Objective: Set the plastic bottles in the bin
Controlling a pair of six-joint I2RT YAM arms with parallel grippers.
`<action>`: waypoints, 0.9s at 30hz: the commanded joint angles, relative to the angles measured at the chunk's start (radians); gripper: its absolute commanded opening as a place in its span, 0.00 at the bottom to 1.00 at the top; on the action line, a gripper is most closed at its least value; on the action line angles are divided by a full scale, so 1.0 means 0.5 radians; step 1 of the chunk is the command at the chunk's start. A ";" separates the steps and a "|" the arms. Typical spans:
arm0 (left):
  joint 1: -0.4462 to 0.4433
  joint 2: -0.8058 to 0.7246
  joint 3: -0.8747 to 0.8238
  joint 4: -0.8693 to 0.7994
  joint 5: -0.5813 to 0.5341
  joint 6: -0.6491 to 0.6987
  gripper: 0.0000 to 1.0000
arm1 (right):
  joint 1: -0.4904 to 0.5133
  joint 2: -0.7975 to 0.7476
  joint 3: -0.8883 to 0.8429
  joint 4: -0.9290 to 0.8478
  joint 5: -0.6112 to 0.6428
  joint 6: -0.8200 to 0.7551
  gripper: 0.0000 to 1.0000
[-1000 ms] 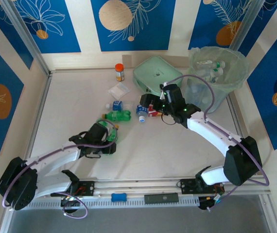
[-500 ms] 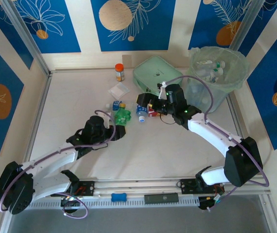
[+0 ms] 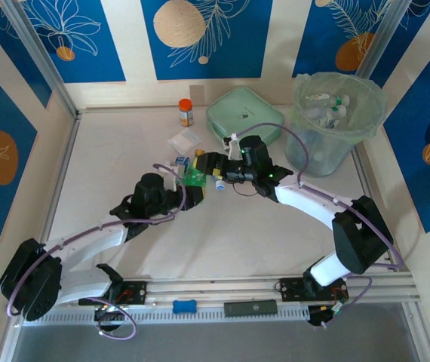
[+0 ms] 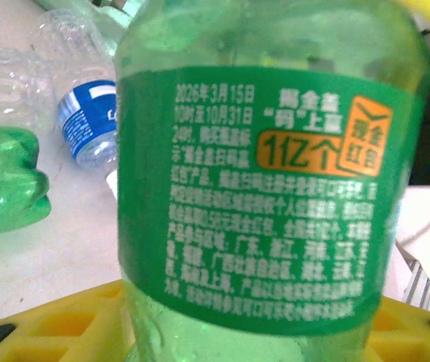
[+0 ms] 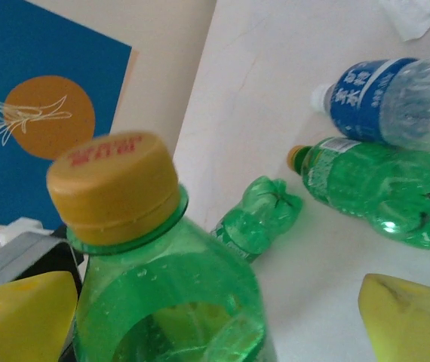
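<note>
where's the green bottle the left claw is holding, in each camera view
top external: the green bottle is just left of picture centre.
left wrist: large in the middle, label facing the camera, gripped in the left claw.
right wrist: lower left, yellow cap up, inside the open right claw.
not a shared landmark: the blue-labelled bottles lying nearby, two different ones at left and upper right.
</note>
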 commanded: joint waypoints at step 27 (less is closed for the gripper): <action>-0.029 -0.134 -0.023 -0.017 -0.007 0.000 0.78 | -0.028 0.005 0.123 -0.305 0.148 -0.294 0.51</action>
